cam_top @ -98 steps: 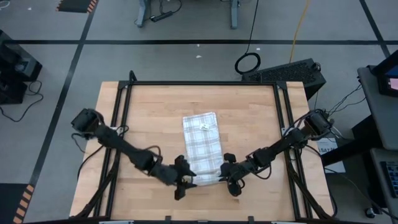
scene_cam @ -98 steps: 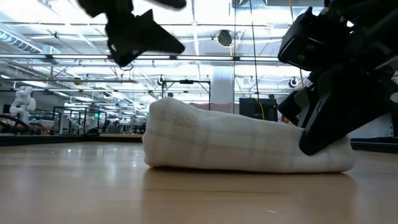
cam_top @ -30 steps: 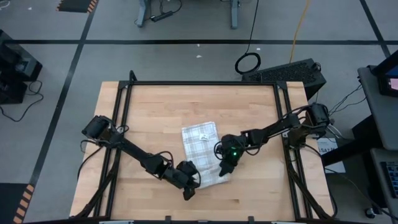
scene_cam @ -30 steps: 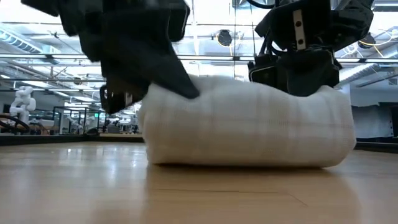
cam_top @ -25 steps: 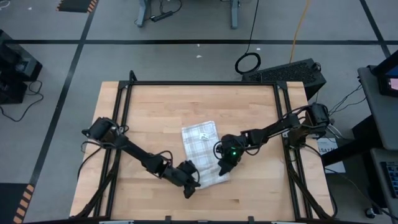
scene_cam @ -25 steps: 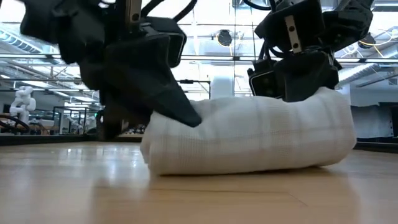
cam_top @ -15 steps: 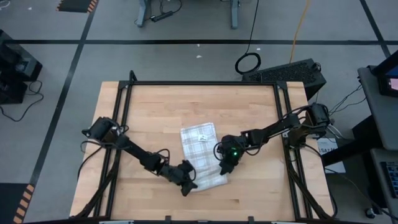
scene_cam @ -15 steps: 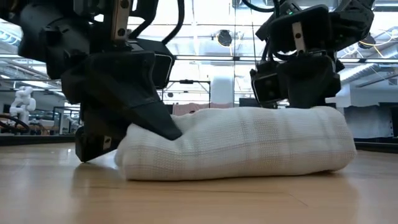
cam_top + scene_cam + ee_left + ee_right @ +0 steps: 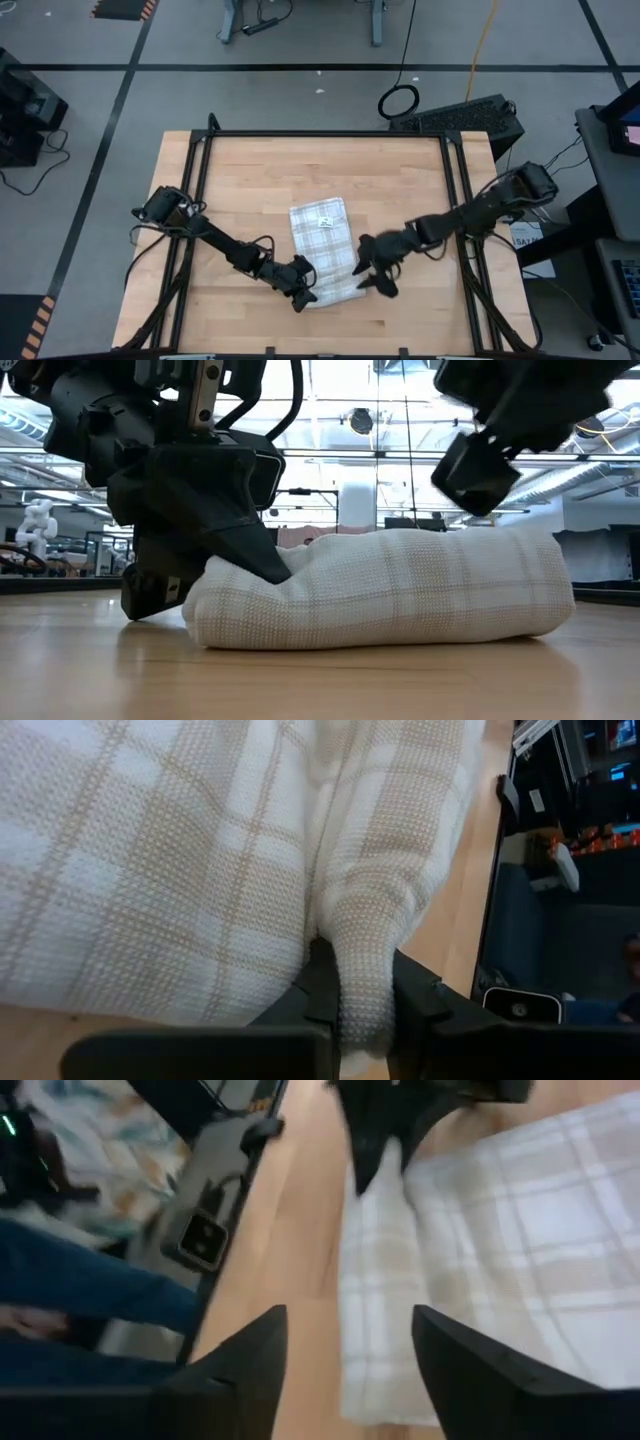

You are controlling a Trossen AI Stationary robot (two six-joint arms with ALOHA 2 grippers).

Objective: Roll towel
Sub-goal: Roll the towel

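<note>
Towel lies on your bench, roughly central and toward the front edge, its near end bunched into a thick roll while the labelled end lies flat toward the back. Your left pincer is clamped on the roll's left front corner, fabric pinched between its fingers. Your right pincer hangs just off the roll's right side with fingers spread, holding nothing.

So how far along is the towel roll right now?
Partly done: the near end of the towel is rolled into a thick bundle, while the far part with the white label lies flat. In hand: the left tool pinches a fold at the roll's left end, and the right tool hangs open beside the roll, off the cloth. Left: rolling up the flat part.
</note>
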